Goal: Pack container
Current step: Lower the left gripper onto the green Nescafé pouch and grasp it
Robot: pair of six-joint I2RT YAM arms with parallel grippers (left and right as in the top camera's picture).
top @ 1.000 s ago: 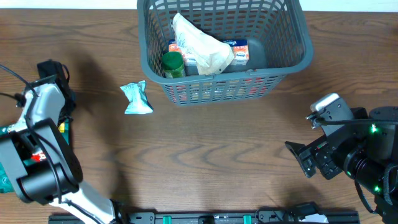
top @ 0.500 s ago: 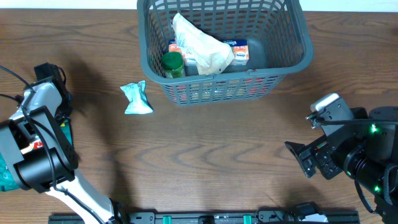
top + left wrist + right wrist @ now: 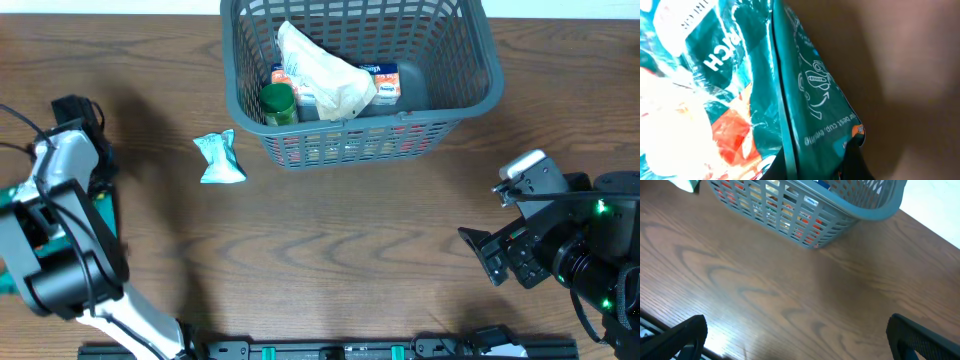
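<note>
The container (image 3: 488, 62) is a dark grey lattice basket at the back centre, also seen at the top of the right wrist view (image 3: 860, 207). It holds a green-lidded jar (image 3: 278, 103), a crumpled white bag (image 3: 322, 68) and a carton (image 3: 386, 83). At the far left edge my left arm (image 3: 62, 235) bends over a teal snack bag (image 3: 104, 213). In the left wrist view that teal bag (image 3: 810, 90) fills the picture, with my left gripper (image 3: 815, 167) shut on its edge. My right gripper (image 3: 797, 345) hangs open over bare wood, in front of the basket's right end.
A small light-blue packet (image 3: 218, 158) lies on the table just left of the basket. The right arm (image 3: 560, 240) takes up the lower right corner. A dark rail (image 3: 330, 350) runs along the front edge.
My left arm has shifted slightly at the left edge, and its jaws have closed on the teal bag. The right arm, the basket and the light-blue packet have not moved.
</note>
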